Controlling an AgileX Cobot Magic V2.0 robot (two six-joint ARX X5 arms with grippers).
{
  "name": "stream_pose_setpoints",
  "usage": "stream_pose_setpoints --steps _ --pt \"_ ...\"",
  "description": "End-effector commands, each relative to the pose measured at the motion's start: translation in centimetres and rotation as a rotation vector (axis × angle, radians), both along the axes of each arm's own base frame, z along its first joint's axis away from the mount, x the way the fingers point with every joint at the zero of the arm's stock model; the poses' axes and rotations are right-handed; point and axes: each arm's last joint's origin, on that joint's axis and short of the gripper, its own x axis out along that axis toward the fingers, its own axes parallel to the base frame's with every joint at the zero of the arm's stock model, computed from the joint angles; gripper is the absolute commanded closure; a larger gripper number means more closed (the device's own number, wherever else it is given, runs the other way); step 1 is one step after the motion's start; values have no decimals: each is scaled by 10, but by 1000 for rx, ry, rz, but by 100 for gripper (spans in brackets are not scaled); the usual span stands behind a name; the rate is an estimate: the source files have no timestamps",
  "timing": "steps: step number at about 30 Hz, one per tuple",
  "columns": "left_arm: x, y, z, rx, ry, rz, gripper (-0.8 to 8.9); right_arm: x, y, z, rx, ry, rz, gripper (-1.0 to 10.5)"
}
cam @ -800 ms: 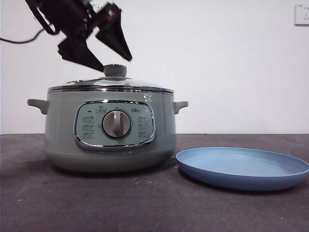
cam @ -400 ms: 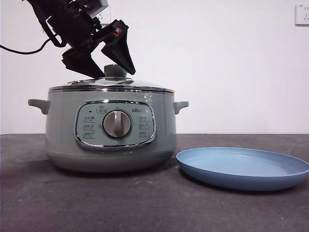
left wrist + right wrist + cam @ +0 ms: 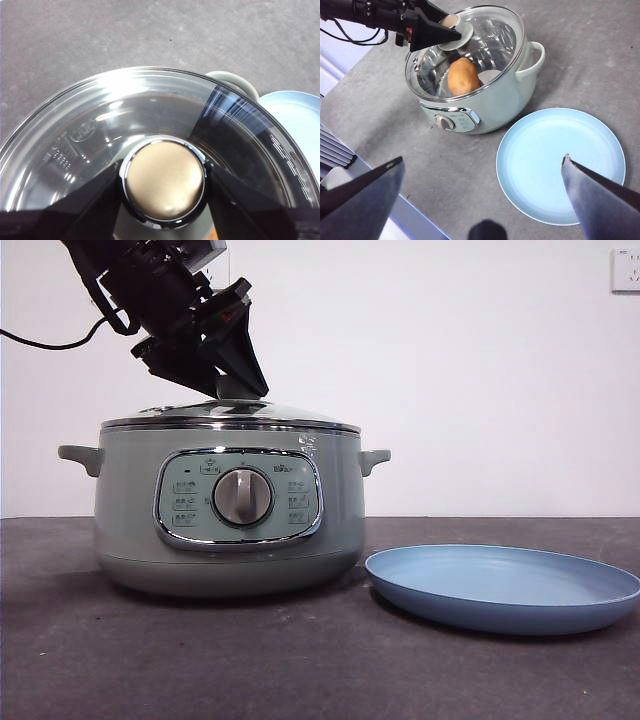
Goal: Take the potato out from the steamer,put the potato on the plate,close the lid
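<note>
The orange-brown oval potato (image 3: pixel 463 75) lies inside the pale sage-green round steamer (image 3: pixel 228 510), under its domed clear glass lid (image 3: pixel 150 135). The left gripper (image 3: pixel 164 179) clasps the lid's knob. The right gripper (image 3: pixel 482 187) hangs spread above the bare light-blue plate (image 3: pixel 600 140).

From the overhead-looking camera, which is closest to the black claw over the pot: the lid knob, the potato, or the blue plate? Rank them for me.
1. The lid knob: between the left end effector's jaws, on top of the lid.
2. The potato: inside the steamer, under the glass.
3. The plate: on the table beside the steamer, below the right end effector, which waits open.
</note>
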Motion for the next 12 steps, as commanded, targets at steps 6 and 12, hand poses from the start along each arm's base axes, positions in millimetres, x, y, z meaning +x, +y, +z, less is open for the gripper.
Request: stream_pose_setpoints --steps 6,12 --pt "-1 -1 1 -2 0 -9 826 0 0 1 -4 -7 3 321" --pt "-10 4 19 -27 -47 -4 826 1 0 0 -4 -3 3 320"
